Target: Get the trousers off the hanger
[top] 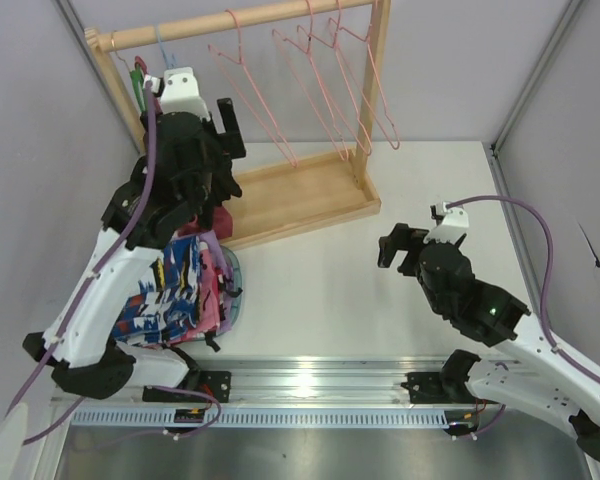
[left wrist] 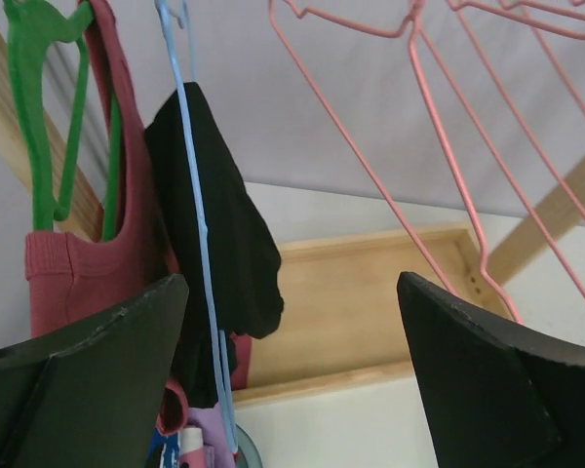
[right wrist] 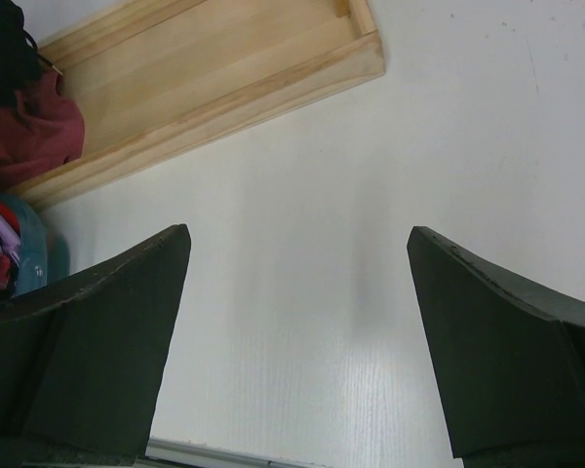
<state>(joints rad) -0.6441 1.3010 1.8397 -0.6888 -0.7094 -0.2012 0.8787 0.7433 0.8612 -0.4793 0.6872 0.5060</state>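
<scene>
Soft black trousers [left wrist: 224,234], draped over a thin light-blue wire hanger [left wrist: 190,146] at far left, are framed for grasping by the wide-open, empty left gripper [left wrist: 291,292]; closing on the cloth is likely needed next.

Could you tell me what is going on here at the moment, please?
The left arm is raised to the wooden rack, and its claw is open, facing the black trousers that hang on the light-blue hanger. It has not gripped them yet. The right claw hangs open and empty over the table.
</scene>
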